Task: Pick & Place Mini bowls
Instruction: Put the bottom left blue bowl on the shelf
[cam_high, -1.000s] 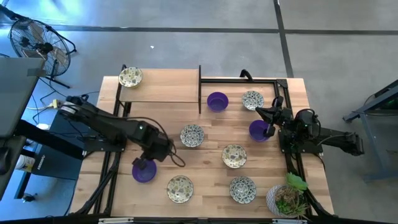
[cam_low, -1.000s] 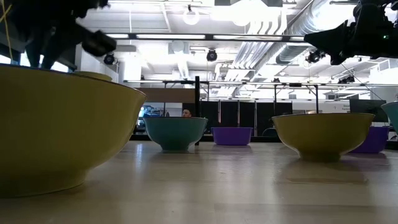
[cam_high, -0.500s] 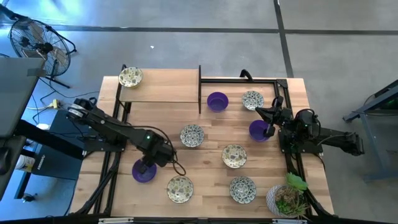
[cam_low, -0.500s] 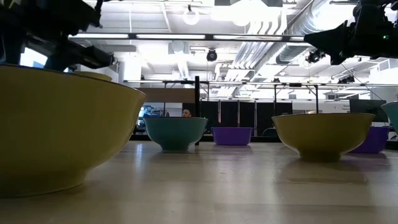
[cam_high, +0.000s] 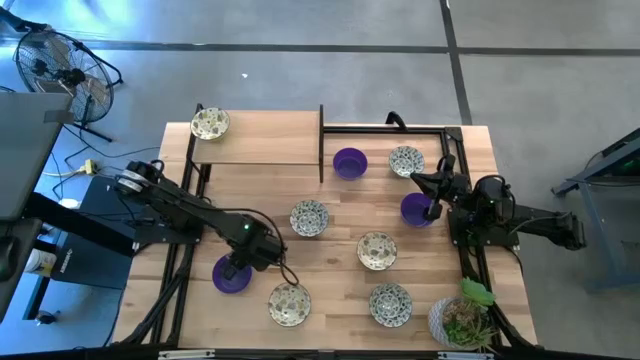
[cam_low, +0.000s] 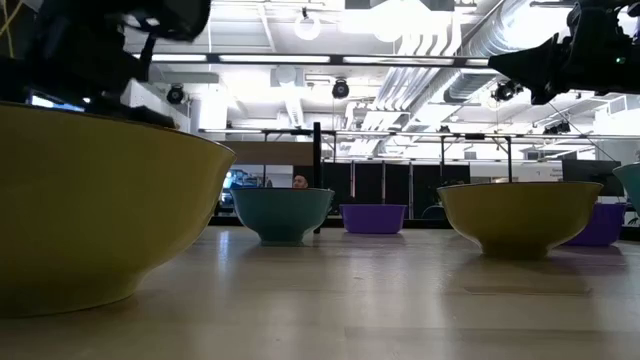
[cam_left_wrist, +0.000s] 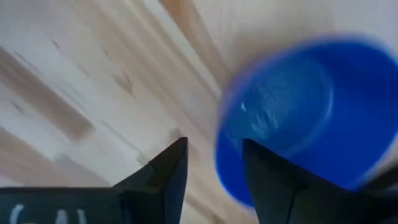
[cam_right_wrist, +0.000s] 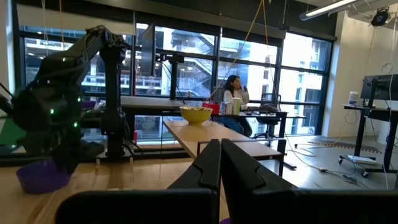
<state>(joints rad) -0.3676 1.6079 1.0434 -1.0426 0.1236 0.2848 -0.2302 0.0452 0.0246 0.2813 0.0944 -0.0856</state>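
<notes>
Over purple bowl (cam_high: 231, 275) at table's front-left, left gripper (cam_high: 238, 266) w/ fingers parted (right gripper (cam_high: 431, 210) pinched closed).

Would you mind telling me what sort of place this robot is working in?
Most likely an open-plan robotics lab or office: exposed ceiling ducts, tall windows, a person seated at a desk, a floor fan and a wooden worktable with mini bowls.

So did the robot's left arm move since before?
Yes. The left end effector stays over the small round purple bowl, but its forearm shifted toward the floral bowl at the table's front edge.
</notes>
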